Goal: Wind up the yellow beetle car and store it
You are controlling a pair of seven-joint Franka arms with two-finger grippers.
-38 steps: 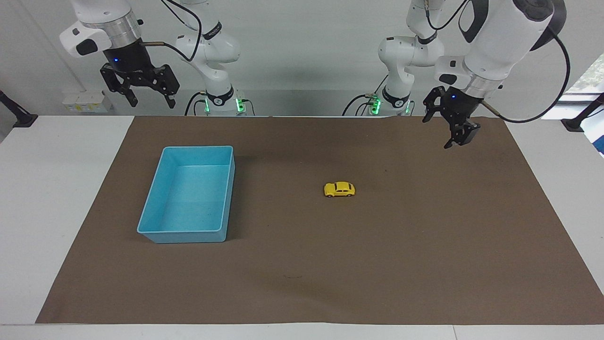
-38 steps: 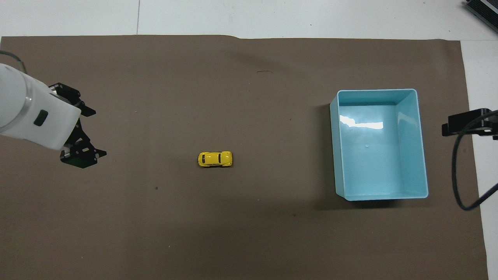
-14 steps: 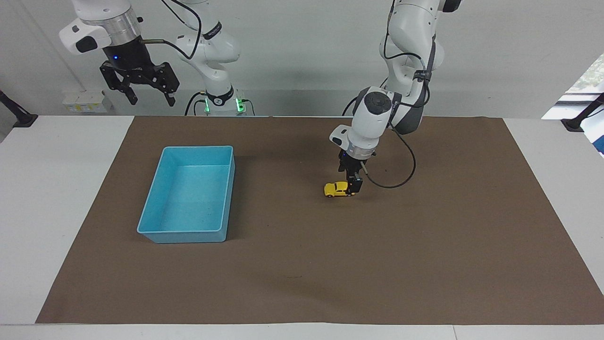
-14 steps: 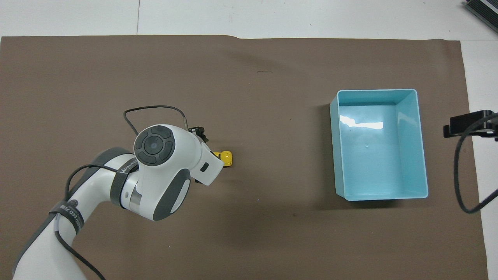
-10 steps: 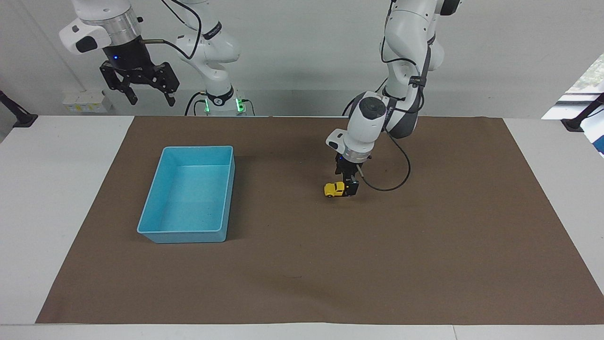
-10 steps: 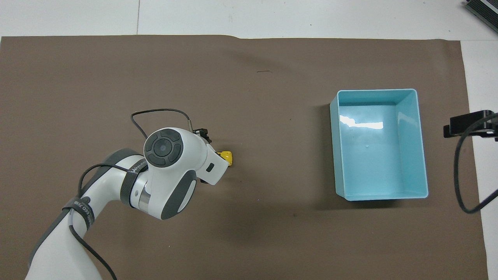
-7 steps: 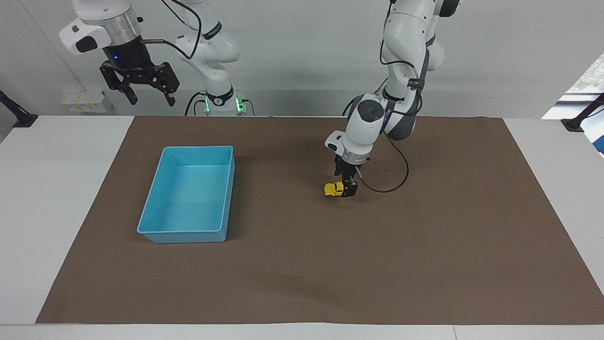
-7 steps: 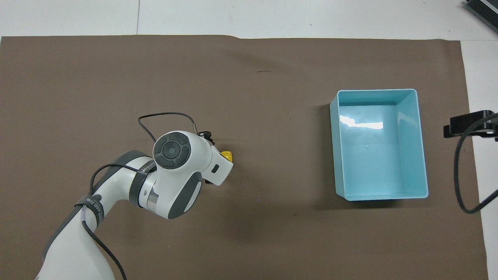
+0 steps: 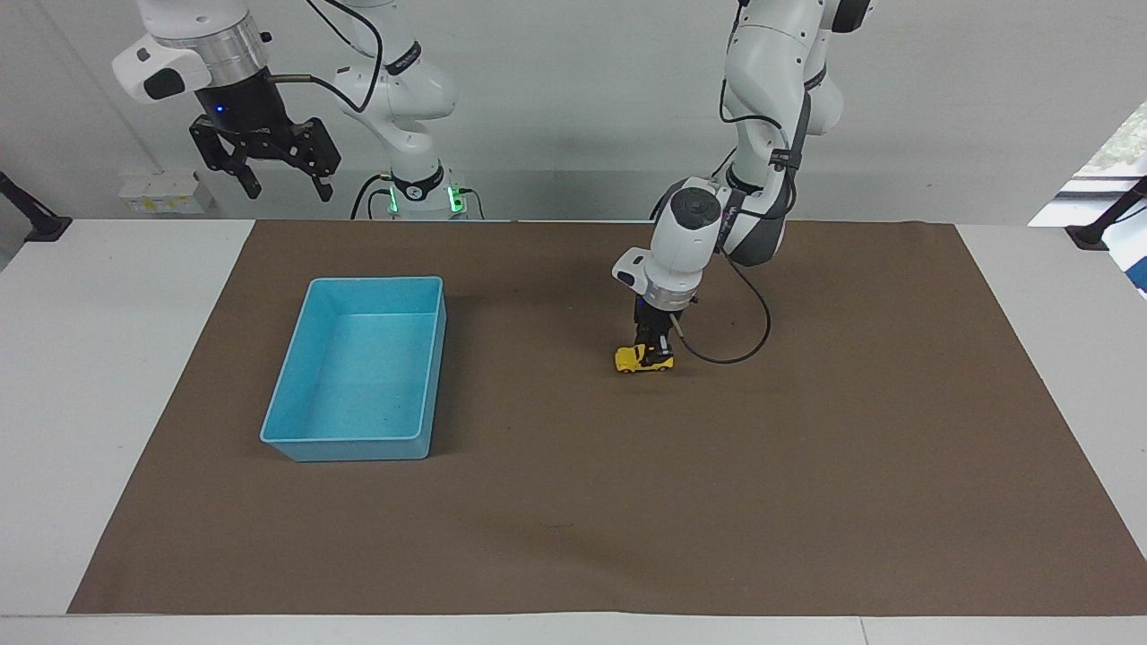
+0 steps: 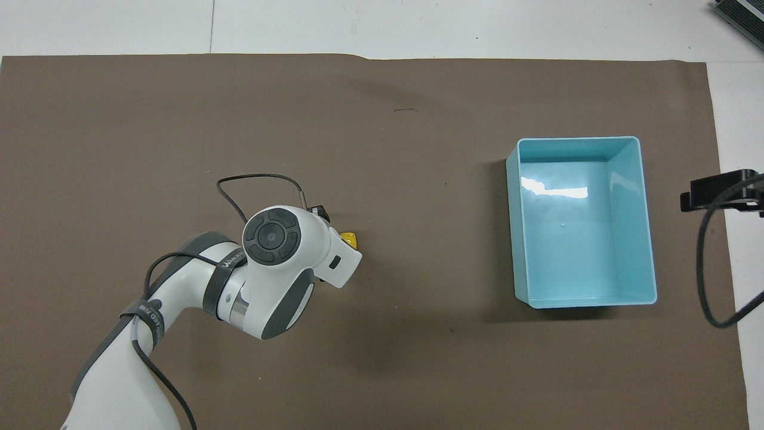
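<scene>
The yellow beetle car [image 9: 638,359] stands on the brown mat [image 9: 806,466] near the table's middle. My left gripper [image 9: 657,351] reaches straight down onto the car's rear half, its fingers closed around the body. In the overhead view the left arm's wrist covers most of the car [image 10: 350,239], and only its yellow tip shows. The light blue bin [image 9: 296,439] stands empty on the mat toward the right arm's end. My right gripper [image 9: 273,179] is open and waits high up near the bin.
The bin also shows in the overhead view [image 10: 647,221]. The left arm's black cable [image 9: 744,345] loops beside the car. White table [image 9: 107,358] borders the mat on three sides.
The left arm has come from its end of the table down onto the car, and its fingers have closed in on the car's rear. The right arm has not moved.
</scene>
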